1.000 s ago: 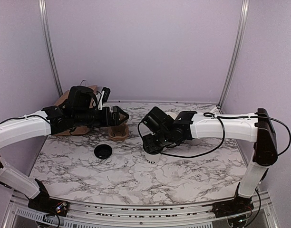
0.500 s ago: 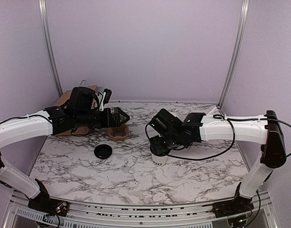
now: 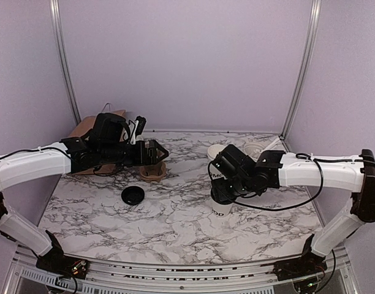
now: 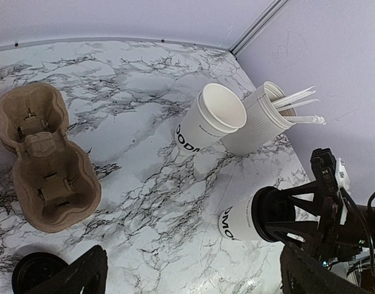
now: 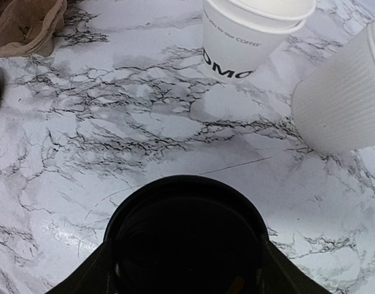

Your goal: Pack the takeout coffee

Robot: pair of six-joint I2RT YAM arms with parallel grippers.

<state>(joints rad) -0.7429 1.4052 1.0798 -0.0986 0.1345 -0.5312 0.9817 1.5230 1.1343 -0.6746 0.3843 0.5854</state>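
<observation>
**Top view, centre right.** The right pincer (image 3: 227, 190) is gripping the takeout coffee cup (image 3: 220, 211) from above, its fingers pressing on either side of the black lid (image 5: 187, 236) (in the right wrist view the lid is filling the lower centre). Holding the cup at its capped top is probably leaving the base free for lowering into a well. Whether the base is touching the surface (image 3: 175, 223) cannot be told. The right arm is reaching in from the right edge, forearm nearly level, wrist bending down.

**Upper left.** The left pincer (image 3: 154, 151) is hovering, spread wide and empty, over the pulp carrier (image 3: 152, 171), likely positioned to steady it. Its arm is stretching in level from the left edge. A loose lid (image 3: 133, 195) is lying at centre left.
</observation>
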